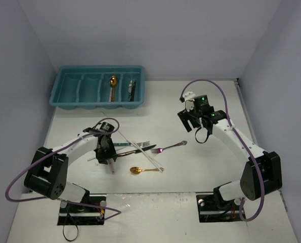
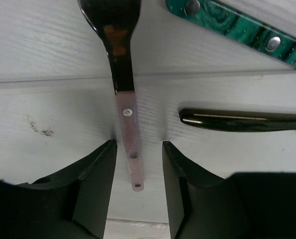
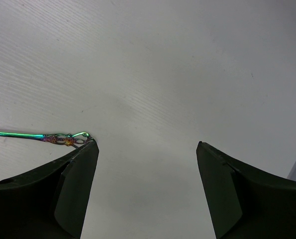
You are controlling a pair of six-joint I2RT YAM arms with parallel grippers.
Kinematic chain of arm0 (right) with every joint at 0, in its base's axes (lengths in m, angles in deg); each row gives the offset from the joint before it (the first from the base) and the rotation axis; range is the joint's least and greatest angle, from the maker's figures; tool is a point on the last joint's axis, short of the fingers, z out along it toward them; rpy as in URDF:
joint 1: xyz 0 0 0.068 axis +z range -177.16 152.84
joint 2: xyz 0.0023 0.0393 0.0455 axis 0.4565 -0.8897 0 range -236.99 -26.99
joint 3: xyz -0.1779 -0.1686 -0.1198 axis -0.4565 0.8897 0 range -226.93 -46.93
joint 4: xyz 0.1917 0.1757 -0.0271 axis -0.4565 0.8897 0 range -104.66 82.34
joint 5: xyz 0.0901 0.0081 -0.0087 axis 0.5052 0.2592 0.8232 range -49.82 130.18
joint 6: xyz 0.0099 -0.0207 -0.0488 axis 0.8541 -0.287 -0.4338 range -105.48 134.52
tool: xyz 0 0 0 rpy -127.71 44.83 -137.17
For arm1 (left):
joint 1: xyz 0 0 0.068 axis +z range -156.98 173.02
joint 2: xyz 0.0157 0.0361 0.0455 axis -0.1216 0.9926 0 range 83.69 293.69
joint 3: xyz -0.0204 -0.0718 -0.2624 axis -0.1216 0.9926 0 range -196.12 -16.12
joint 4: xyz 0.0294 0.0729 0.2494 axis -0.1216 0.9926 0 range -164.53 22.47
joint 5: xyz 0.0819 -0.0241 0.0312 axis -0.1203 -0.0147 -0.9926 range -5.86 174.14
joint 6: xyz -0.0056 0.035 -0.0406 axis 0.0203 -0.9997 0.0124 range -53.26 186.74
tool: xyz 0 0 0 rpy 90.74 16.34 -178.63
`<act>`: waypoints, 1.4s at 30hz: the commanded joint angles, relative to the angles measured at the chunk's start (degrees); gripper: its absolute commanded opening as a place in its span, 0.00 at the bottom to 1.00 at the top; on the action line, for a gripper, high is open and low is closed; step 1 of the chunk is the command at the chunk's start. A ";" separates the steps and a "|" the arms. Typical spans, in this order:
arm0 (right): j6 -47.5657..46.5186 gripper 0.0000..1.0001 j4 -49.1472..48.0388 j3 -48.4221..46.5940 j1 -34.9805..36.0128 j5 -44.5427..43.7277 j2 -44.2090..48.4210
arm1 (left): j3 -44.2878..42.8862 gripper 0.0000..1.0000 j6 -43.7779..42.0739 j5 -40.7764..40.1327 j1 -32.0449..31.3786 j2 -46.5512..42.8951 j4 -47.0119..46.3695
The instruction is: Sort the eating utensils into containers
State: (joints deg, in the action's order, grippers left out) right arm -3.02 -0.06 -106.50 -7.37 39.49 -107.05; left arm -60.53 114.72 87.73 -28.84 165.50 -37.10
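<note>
Left pincer is down on the bench, jaws parted and standing astride a riveted handle. A sliver of bare bench shows on each side, so nothing is gripped yet. That handle runs straight away from the pincer, its long axis square to the closing line, dark neck and head at the far end; a plain squeeze looks like all the next move needs. Just right of it lies a black handle, crosswise, and beyond that a teal fork, both near enough to get nudged. From above, the left arm reaches low from its base, wrist dropped steeply over the pile's left edge, and it is clearly the nearer arm for this piece. The tray sits at the far left of the bench, well apart, ahead of this arm, with a gold spoon already in one compartment. Right pincer hangs wide apart and empty above bare bench, an iridescent handle tip just beside one finger, arm arched high.
</note>
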 commanded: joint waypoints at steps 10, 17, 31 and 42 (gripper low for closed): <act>0.14 0.78 -0.19 -3.55 -0.54 -0.72 0.93 | 2.00 0.24 -0.80 -0.29 5.25 0.39 -6.07; -0.42 0.77 -0.13 -4.59 -0.48 -0.72 0.16 | -0.10 0.00 -1.76 2.57 4.98 0.21 -6.23; 0.21 0.78 -0.10 -5.78 -0.29 0.16 -1.46 | -5.73 0.00 -14.48 -2.08 -3.55 -25.94 -0.72; -0.70 0.78 -0.10 -9.11 -0.28 0.16 -6.25 | -30.62 0.00 -44.31 13.92 16.90 -6.49 -2.16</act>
State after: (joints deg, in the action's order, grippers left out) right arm -3.44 0.98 -111.99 -7.37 39.56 -112.18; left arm -80.47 84.47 89.70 -21.99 150.16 -36.57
